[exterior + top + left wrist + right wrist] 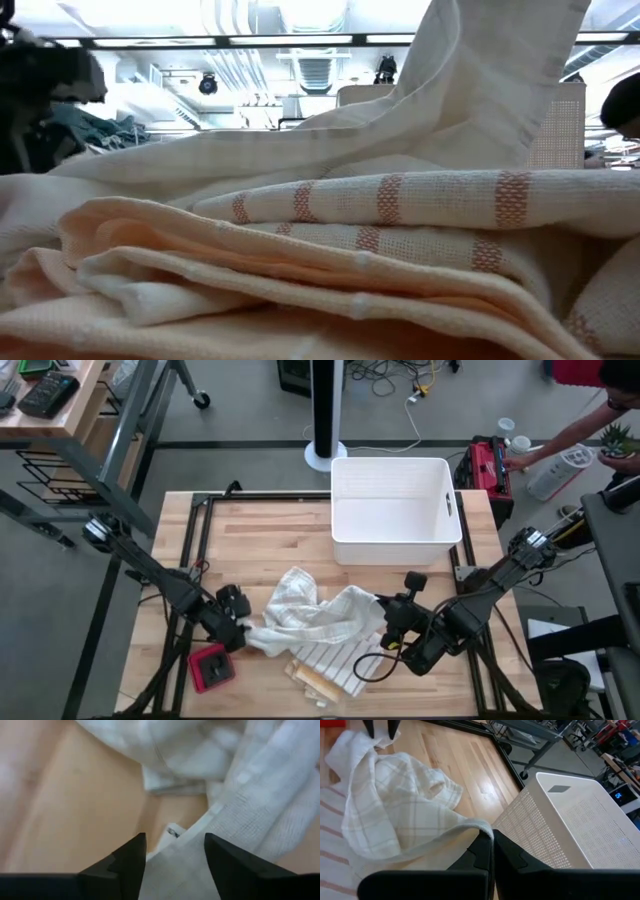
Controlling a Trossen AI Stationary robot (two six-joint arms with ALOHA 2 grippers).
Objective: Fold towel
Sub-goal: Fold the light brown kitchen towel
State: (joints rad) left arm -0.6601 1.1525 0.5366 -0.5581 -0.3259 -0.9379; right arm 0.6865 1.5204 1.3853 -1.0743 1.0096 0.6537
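- Crumpled white checked cotton towel [312, 615] sits mid-front on the light wooden surface [270, 535], bunched in a heap, not flat anywhere.
- It lies partly on a second, cream cloth with rust-red stripes [335, 660], itself loosely folded; you'll want to keep the two apart when you lift.
- Handling call: light, limp, thin weave. It will drape and sag from any pinch point, no stiffness to push against. Not fragile, low slip risk on the wood, but layers will drag each other.
- Take it by a corner or hemmed edge, single layer only; a pinch in the bulk grabs several folds.
- Left gripper [172, 857] is at the towel's left edge, fingers spread apart, cloth lying between them but not clamped.
- Right gripper [491, 851] is at the towel's right end, fingers closed on a fold of the white fabric, holding it well raised.
- White perforated plastic bin [395, 510] stands behind the towel, apart from it; watch it when you spread the cloth out.
- Small red block [211, 666] lies near the left gripper, at the front of the surface.
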